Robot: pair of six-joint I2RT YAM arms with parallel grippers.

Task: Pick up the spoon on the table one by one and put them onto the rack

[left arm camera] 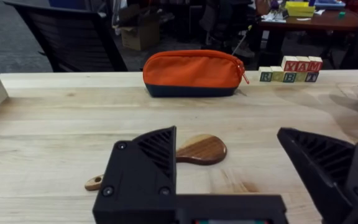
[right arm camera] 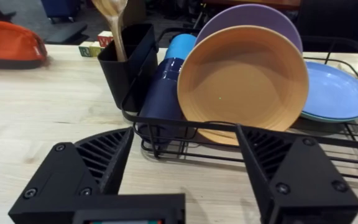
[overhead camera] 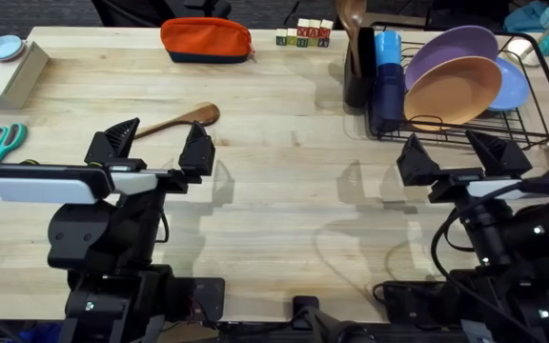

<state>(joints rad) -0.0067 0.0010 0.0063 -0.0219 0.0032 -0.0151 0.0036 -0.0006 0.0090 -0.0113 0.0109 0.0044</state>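
Note:
A brown wooden spoon (overhead camera: 181, 120) lies on the pale plank table (overhead camera: 284, 210), its bowl (left arm camera: 202, 149) toward the rack side and its thin handle running behind my left finger. My left gripper (overhead camera: 158, 145) hovers open just on the near side of it, with the spoon partly between the fingers in the left wrist view. The black wire rack (overhead camera: 532, 119) stands at the back right, and its tall black cup (right arm camera: 124, 65) holds another wooden spoon (right arm camera: 113, 18). My right gripper (overhead camera: 457, 152) is open in front of the rack, holding nothing.
An orange pouch (overhead camera: 207, 40) and letter blocks (overhead camera: 303, 34) lie along the far edge. Purple, orange and blue plates (overhead camera: 456, 86) and blue cups (right arm camera: 166, 81) fill the rack. Teal scissors (overhead camera: 4, 141) and a white box (overhead camera: 8, 74) sit at the left.

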